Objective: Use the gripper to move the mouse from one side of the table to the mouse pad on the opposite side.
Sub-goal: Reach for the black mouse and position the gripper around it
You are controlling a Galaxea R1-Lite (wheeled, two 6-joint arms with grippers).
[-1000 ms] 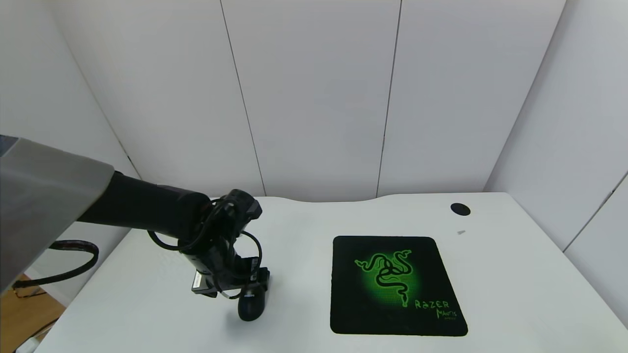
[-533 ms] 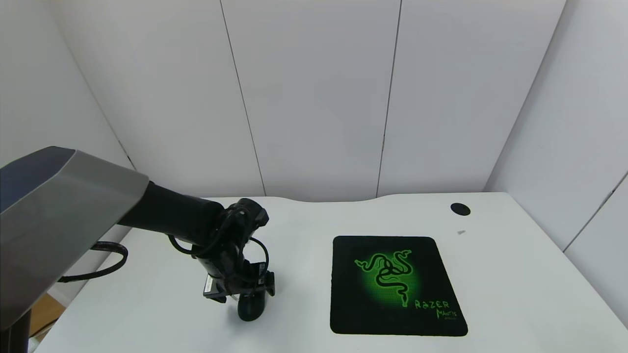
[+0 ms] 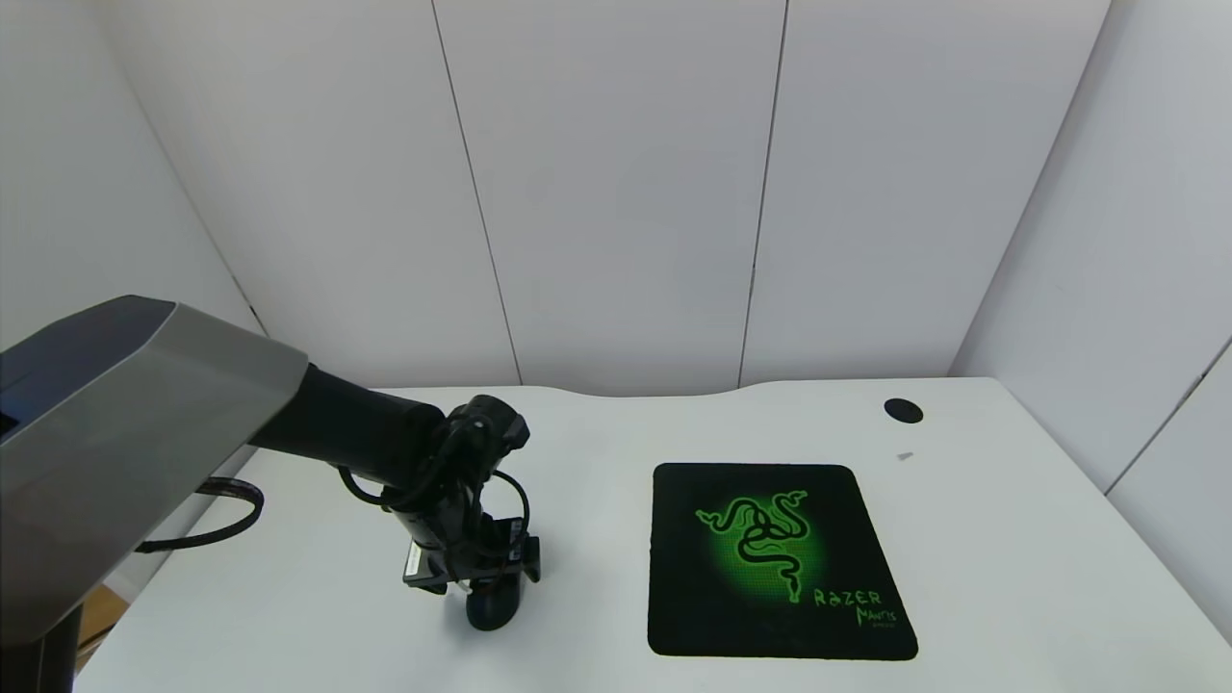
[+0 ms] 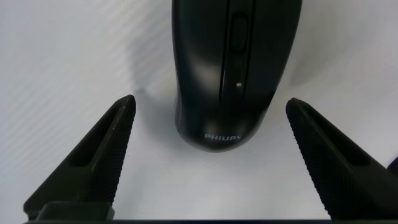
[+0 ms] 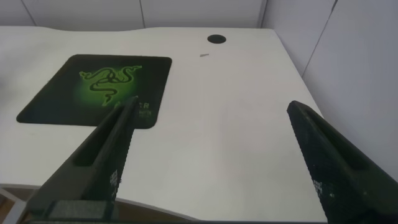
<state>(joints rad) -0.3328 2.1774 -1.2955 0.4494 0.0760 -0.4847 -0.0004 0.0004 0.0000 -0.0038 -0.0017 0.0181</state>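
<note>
The black mouse (image 3: 493, 608) lies on the white table (image 3: 597, 539) at the left front. My left gripper (image 3: 478, 583) hangs just above its rear end. In the left wrist view the mouse (image 4: 235, 68), marked PHILIPS, lies ahead of the open gripper (image 4: 210, 109); both fingers (image 4: 106, 149) stand apart from it on either side, not touching. The black mouse pad (image 3: 775, 558) with the green snake emblem lies to the right; it also shows in the right wrist view (image 5: 99, 87). My right gripper (image 5: 211, 112) is open and empty, held above the table's right front, out of the head view.
A round black cable hole (image 3: 903, 411) sits at the back right, also seen in the right wrist view (image 5: 216, 39). A small pale scrap (image 3: 904, 456) lies near it. White wall panels close in the back and both sides. The table's back edge has a curved notch (image 3: 654, 393).
My left arm has moved forward and lower over the mouse, the gripper now covering more of its rear. The mouse and pad have not moved.
</note>
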